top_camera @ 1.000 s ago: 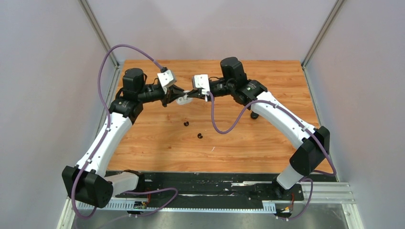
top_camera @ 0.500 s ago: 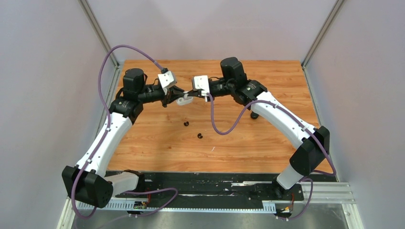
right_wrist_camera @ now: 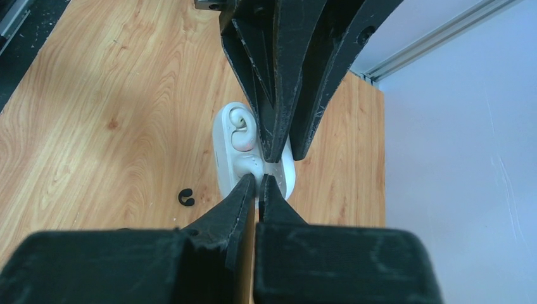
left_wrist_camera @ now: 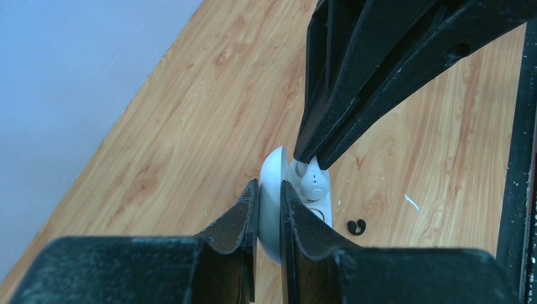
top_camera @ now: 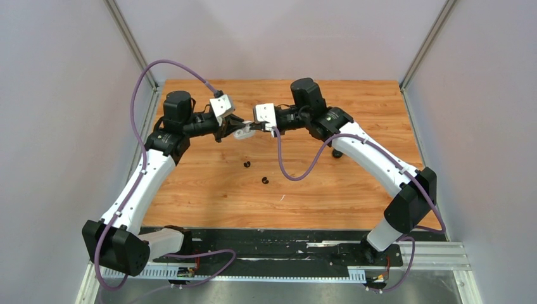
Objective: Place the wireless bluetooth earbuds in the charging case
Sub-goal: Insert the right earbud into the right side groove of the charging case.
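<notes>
The white charging case (right_wrist_camera: 221, 158) is held up off the table (top_camera: 209, 183), between the two grippers, toward 12 o'clock of the wooden top. It is open. One white earbud (right_wrist_camera: 239, 126) sits in its well at the case's 12 o'clock end in the right wrist view. A second white earbud (right_wrist_camera: 248, 164) lies just below it, near the middle of the case.

The left gripper (left_wrist_camera: 269, 185) comes in from 9 o'clock in the overhead view. Its jaws are clamped on the thin rounded lid of the case. The right gripper (right_wrist_camera: 258, 178) comes in from 3 o'clock, its jaws drawn in to a thin slit. The tips nip the upper end of the second white earbud.

Two black earbuds lie loose on the wood, well apart from the case. One (top_camera: 247, 164) is at 6 o'clock of it and the other (top_camera: 265, 180) at about 5 o'clock. A small white fleck (top_camera: 282, 197) lies farther out at 5 o'clock.
</notes>
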